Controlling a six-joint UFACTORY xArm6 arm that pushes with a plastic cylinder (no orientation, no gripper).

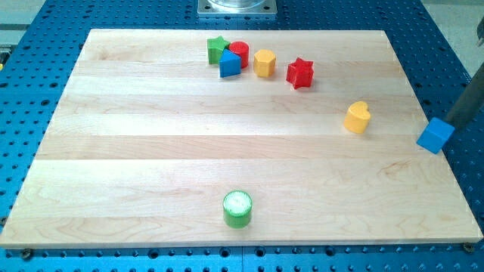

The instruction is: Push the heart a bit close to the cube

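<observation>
The yellow heart [358, 118] lies on the wooden board [151, 151] at the view's right. The blue cube [435, 136] sits about 100 pixels to the heart's right and a little lower, at the board's right edge. My dark rod comes in from the view's right edge, and my tip [452, 122] is at the cube's upper right corner, touching it or nearly so. The tip is on the far side of the cube from the heart.
A cluster sits near the top middle: green star [218, 48], red cylinder [240, 52], blue block [230, 65], yellow hexagon [264, 63], red star [300, 72]. A green cylinder [237, 208] stands near the bottom edge. Blue perforated table [30, 91] surrounds the board.
</observation>
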